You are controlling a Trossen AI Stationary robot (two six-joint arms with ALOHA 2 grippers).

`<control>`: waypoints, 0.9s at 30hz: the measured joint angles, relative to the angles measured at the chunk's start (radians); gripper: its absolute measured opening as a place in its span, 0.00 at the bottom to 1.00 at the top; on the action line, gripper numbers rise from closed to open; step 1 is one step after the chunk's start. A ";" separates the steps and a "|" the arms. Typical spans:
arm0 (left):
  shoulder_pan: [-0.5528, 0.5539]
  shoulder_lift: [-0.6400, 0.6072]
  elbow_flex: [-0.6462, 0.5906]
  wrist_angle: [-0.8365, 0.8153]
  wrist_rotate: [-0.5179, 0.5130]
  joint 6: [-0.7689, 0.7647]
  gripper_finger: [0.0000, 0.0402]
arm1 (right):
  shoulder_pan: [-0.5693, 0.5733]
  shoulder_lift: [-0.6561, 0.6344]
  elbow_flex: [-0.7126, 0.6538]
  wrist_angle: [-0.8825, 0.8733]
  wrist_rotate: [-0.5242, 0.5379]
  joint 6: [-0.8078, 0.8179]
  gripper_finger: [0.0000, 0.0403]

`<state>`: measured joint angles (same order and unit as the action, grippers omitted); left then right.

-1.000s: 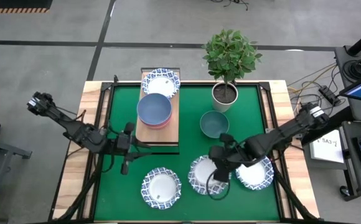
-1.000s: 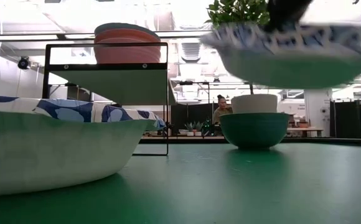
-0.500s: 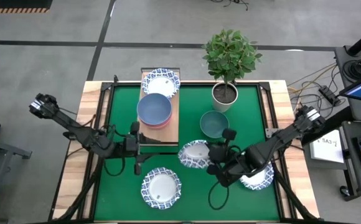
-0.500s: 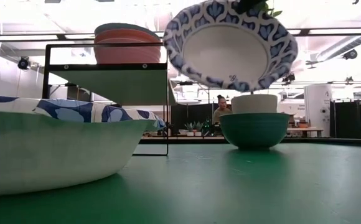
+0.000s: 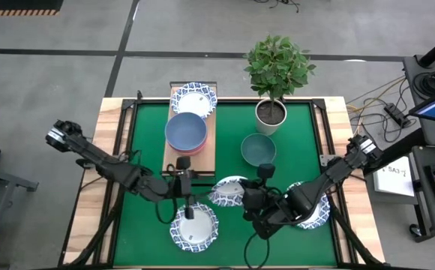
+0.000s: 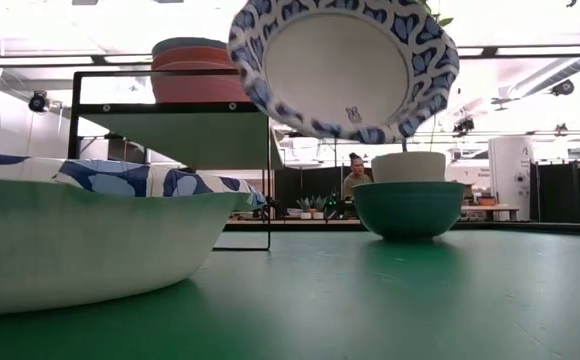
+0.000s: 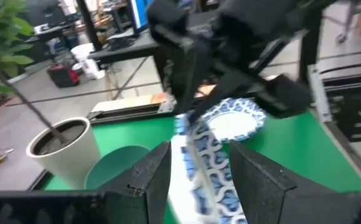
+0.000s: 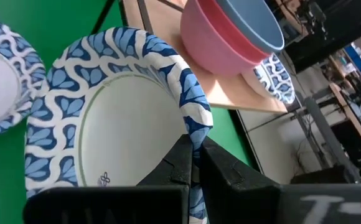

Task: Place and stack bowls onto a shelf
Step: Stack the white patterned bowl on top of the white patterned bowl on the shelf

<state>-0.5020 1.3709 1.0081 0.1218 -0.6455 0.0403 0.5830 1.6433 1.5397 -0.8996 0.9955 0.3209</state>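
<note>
Beside the shelf, your R gripper pinched shut on a patterned bowl, held tilted. L gripper stood open astride its rim. Risk: bowl slips or twists if both pull w/o sync.

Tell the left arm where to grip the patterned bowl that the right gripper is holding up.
Grip the free rim of the patterned bowl, probably from the left side: the right gripper pinches the opposite rim, the bowl hangs tilted in the air, and the left gripper, fingers open, sits beside it.
</note>
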 joint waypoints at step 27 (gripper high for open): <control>0.038 0.110 0.012 0.044 0.071 -0.111 0.31 | 0.028 0.004 0.026 0.073 0.053 -0.114 0.02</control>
<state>-0.4637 1.4807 1.0203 0.1654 -0.5747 -0.0708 0.6109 1.6477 1.5658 -0.8265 1.0489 0.2071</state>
